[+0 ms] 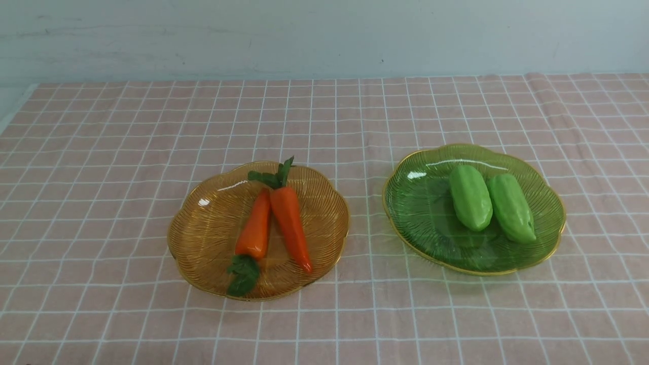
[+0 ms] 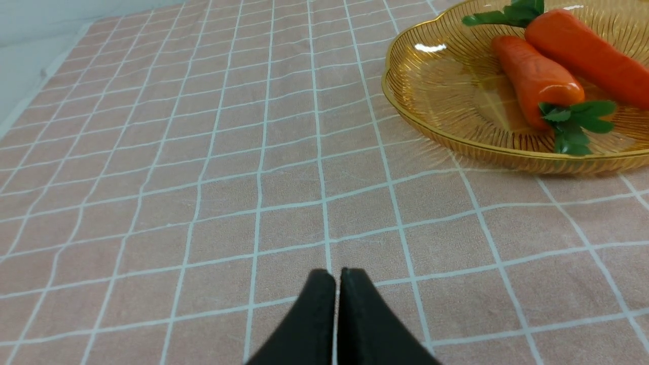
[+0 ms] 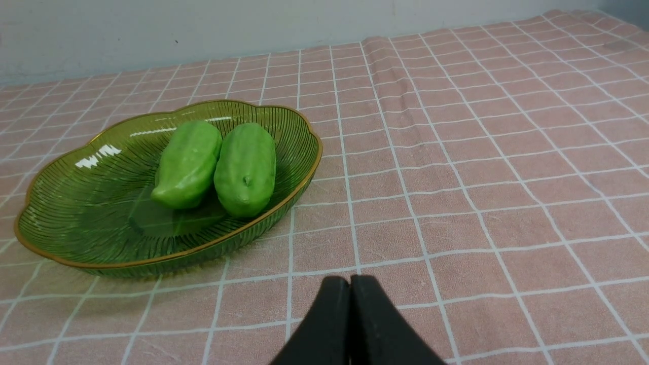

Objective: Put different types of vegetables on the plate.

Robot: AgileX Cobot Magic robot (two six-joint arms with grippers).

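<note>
Two orange carrots, one [image 1: 255, 228] with its leaves toward me and one [image 1: 291, 221] with its leaves away, lie side by side in an amber glass plate [image 1: 203, 233]. Two light green gourds [image 1: 470, 197] [image 1: 511, 207] rest together in a green glass plate [image 1: 421, 203]. Neither gripper shows in the front view. In the left wrist view my left gripper [image 2: 337, 274] is shut and empty over bare cloth, well short of the amber plate [image 2: 446, 116]. In the right wrist view my right gripper [image 3: 350, 281] is shut and empty, close to the green plate [image 3: 76, 223].
A pink cloth with a white grid [image 1: 324, 324] covers the table. A pale wall [image 1: 324, 35] runs along the back edge. The cloth's left edge [image 1: 15, 109] shows at the far left, and a fold ridge [image 3: 385, 76] runs toward the back right.
</note>
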